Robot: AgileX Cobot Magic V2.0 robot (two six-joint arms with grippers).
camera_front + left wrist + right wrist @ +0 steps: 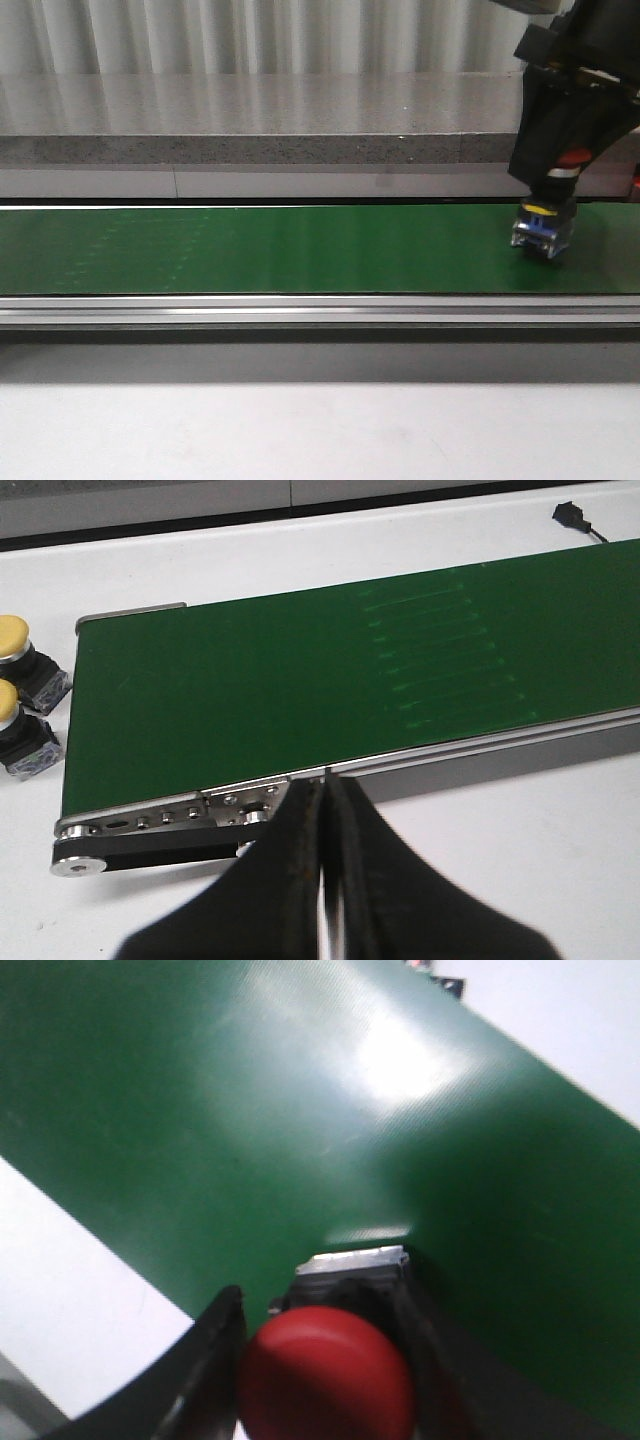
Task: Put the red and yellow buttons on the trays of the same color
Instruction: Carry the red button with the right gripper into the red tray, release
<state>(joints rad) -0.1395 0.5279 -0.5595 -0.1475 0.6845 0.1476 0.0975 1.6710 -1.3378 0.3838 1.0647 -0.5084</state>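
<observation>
1. Broadly, one green conveyor belt (280, 250) fills the middle band of the front view, edge to edge, with a metal rail along its near side and a grey stone ledge (250, 120) behind it.
2. The white desk (300, 430) takes the lower part of the front view; in the left wrist view it surrounds the belt's end.
3. The right arm's black body stands at the upper right of the front view and covers most of what it holds. Its right gripper (545, 232) sits low on the belt at the right, clamped on one red button (325, 1375); in the right wrist view the red cap fills the lower centre between the fingers, its metal base just above the belt.
4. The left gripper (325, 880) shows at the bottom centre of the left wrist view, its fingers pressed together on nothing, over the desk beside the belt's rail.
5. Two yellow buttons (12, 640) stand on the desk at the left edge of that view, just off the belt's end, one beside the other.
6. One small black connector (572, 513) lies at the upper right.
</observation>
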